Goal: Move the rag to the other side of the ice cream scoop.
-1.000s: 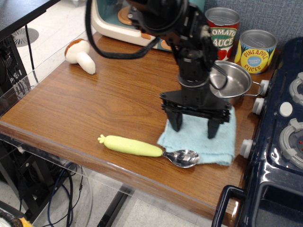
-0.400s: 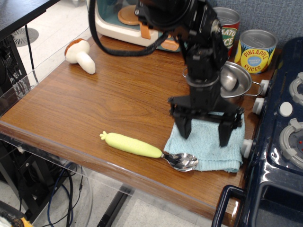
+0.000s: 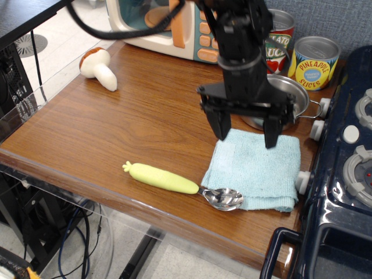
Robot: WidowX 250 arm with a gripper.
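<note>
The light blue rag (image 3: 256, 171) lies flat near the table's front right, against the stove. The ice cream scoop (image 3: 180, 185) lies in front of it, with its yellow-green handle pointing left and its metal bowl (image 3: 222, 198) touching the rag's front left edge. My gripper (image 3: 246, 131) hangs open just above the rag's back edge, its two black fingers (image 3: 221, 125) spread wide and holding nothing.
A steel pot (image 3: 279, 104) stands right behind the rag, partly hidden by my gripper. Two cans (image 3: 314, 62) stand at the back right. A toy mushroom (image 3: 99, 67) lies at the back left, a toy microwave (image 3: 163, 26) behind. A dark stove (image 3: 343, 168) borders the right.
My gripper has risen straight up off the rag. The rag has shifted right toward the stove, and the scoop has barely moved.
</note>
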